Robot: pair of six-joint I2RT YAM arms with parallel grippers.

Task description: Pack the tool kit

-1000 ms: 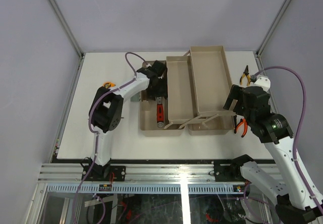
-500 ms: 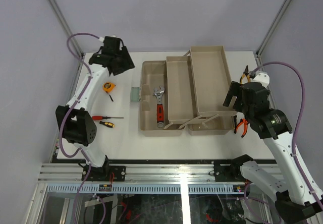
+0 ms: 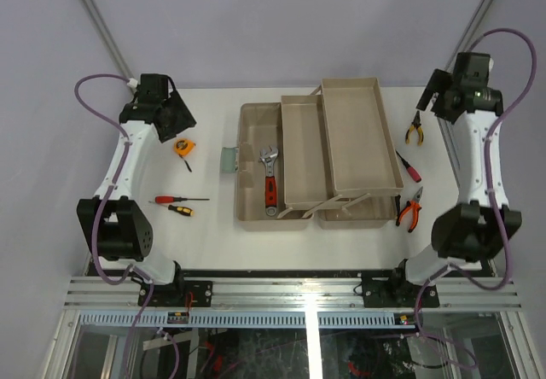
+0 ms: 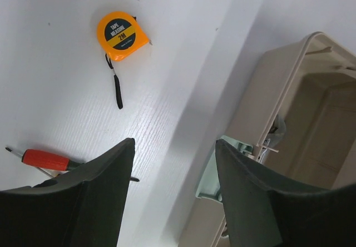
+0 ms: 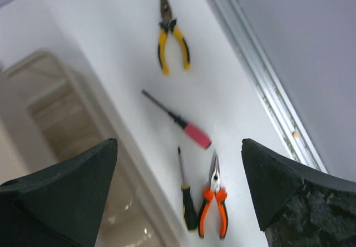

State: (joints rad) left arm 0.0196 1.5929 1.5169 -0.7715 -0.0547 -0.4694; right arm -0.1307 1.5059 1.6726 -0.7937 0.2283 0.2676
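The beige toolbox [image 3: 358, 131] stands open mid-table with a red-handled wrench [image 3: 270, 183] in its left bin. An orange tape measure [image 3: 182, 148] and two screwdrivers [image 3: 177, 200] lie left of the box. Yellow pliers [image 3: 415, 128], a pink-handled screwdriver [image 3: 408, 166] and orange pliers [image 3: 409, 208] lie right of it. My left gripper [image 3: 173, 116] is open and empty, raised over the back left; the left wrist view shows it [image 4: 174, 147] above the tape measure [image 4: 121, 34]. My right gripper [image 3: 433, 97] is open and empty, raised above the right-side tools [image 5: 178, 147].
The right wrist view shows a small black-handled screwdriver [image 5: 186, 194] beside the orange pliers [image 5: 213, 202], close to the box wall [image 5: 50, 108]. A pale green latch [image 4: 214, 174] sticks out from the box's left side. The table's right rail [image 5: 261, 80] runs close to the pliers.
My left arm has left the toolbox and swung up to the back left. My right arm has risen from the box's front right to the back right. The wrench stays in the box.
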